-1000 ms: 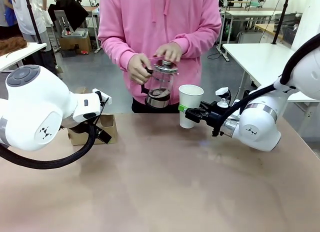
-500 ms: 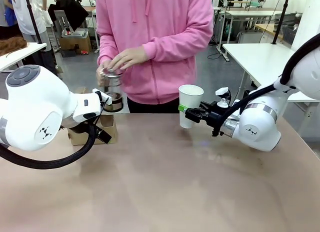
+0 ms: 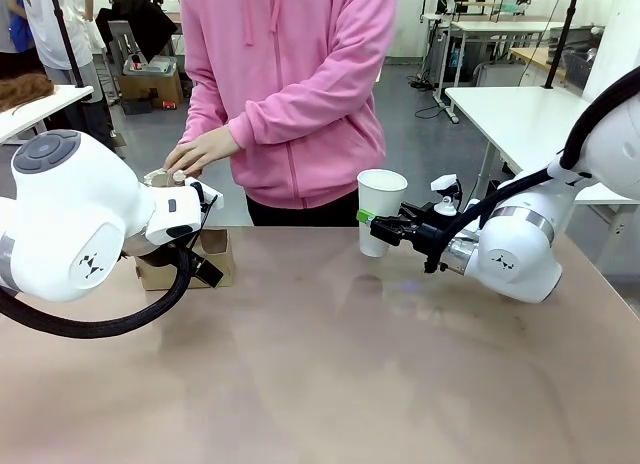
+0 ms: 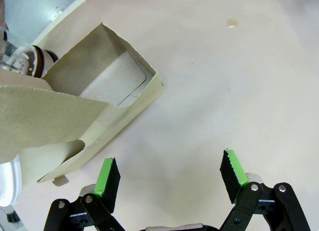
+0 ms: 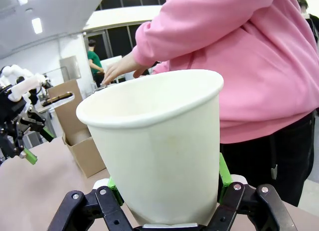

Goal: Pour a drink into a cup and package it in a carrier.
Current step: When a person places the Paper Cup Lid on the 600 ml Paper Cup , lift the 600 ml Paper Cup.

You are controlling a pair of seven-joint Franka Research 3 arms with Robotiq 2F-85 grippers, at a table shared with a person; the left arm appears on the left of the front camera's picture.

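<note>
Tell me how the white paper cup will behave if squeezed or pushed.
The cup looks like thin paper, so a hard squeeze would probably dent it. Tall and narrow-based, it could tip if pushed near the rim.

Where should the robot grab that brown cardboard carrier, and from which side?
Probably the upright centre handle panel of the carrier, from above, pinching its two flat faces: it is thin and stands above the low walls. The open left hand is nearest.

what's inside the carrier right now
One slot of the carrier shows only bare cardboard floor. The handle panel covers the other slot, so its contents can't be seen.
</note>
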